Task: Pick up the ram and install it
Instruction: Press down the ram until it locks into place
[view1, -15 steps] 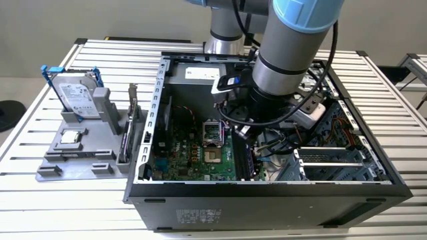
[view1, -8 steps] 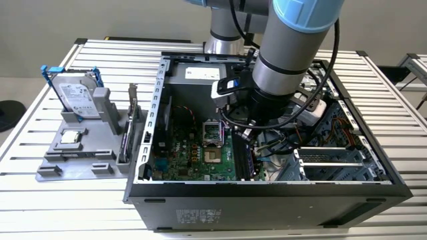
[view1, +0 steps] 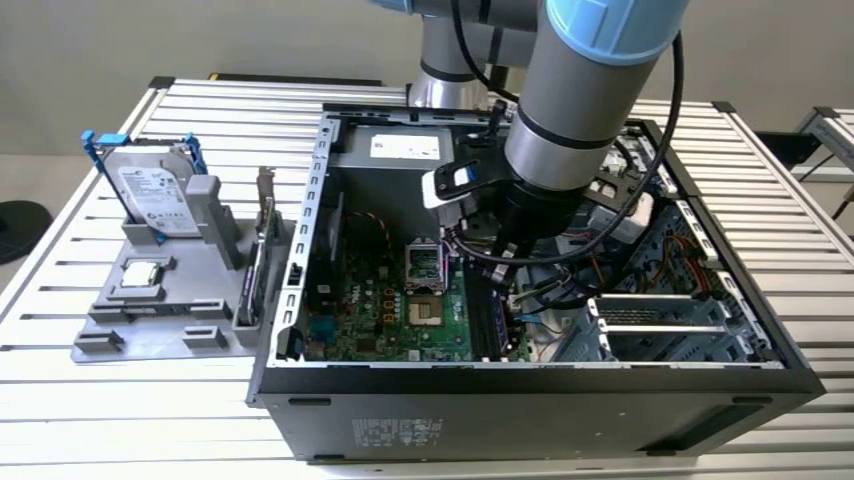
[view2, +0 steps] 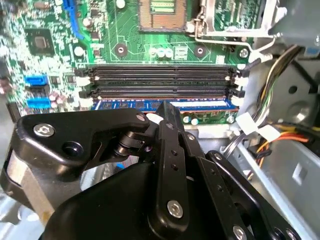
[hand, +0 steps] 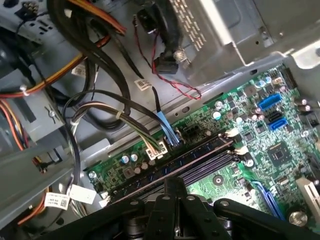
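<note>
A slatted metal table (view1: 80, 400) carries an open computer case (view1: 534, 400) lying on its side, with a grey parts stand (view1: 174, 300) on the exterior view's left.

The ram (view2: 165, 105) shows in the second wrist view as a blue-green strip lying along the slot nearest the motherboard's edge, parallel to 3 black slots (view2: 160, 82) beside it that stand empty with their pale end clips visible. Whether the ram is fully seated cannot be told. The gripper (view2: 167, 117) sits directly over the ram, its black finger (view2: 167, 165) reaching down to the strip's middle; whether it is clamped on the ram or merely pressing cannot be told.

In the exterior view the gripper (view1: 501, 262) reaches down inside the case beside the green motherboard (view1: 387, 310). In the first wrist view, bundled cables (hand: 100, 110) run just beyond the slots.

On the parts stand, a hard drive (view1: 150, 195) stands upright, and a processor chip (view1: 143, 275) lies flat below it.
</note>
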